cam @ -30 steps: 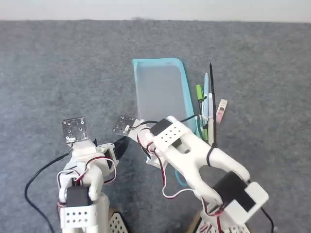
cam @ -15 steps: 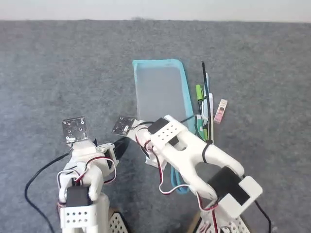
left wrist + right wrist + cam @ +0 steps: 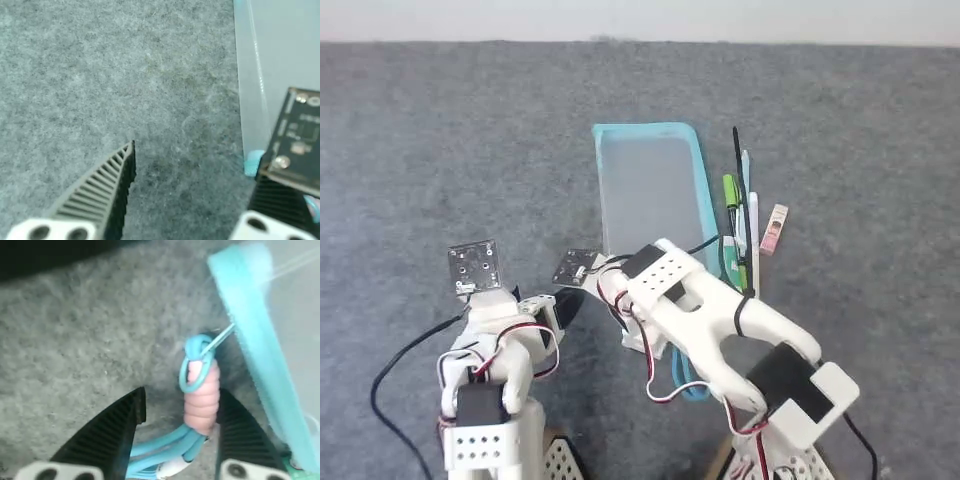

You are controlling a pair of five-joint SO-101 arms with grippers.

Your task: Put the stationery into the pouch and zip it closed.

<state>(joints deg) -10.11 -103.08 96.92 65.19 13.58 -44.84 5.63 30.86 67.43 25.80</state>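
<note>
1. Since a second ago, the right arm has swung a little toward the left arm. The right arm's black cable has shifted closer to the pouch. The left arm has not moved.
2. The right fingers are spread apart. The pink charm and the blue zipper ring sit between them.
3. The charm looks pressed against one finger, but the other finger is clear of it, so probably not gripped.
4. The left fingers are wide open and empty, low over the grey tabletop just beside the pouch's near corner.
5. The pouch lies flat on the tabletop, teal edge along the far end and right side.
6. The stationery is outside the pouch, lined up along its long side: a green marker, a white pen and a pink eraser farthest out.
</note>
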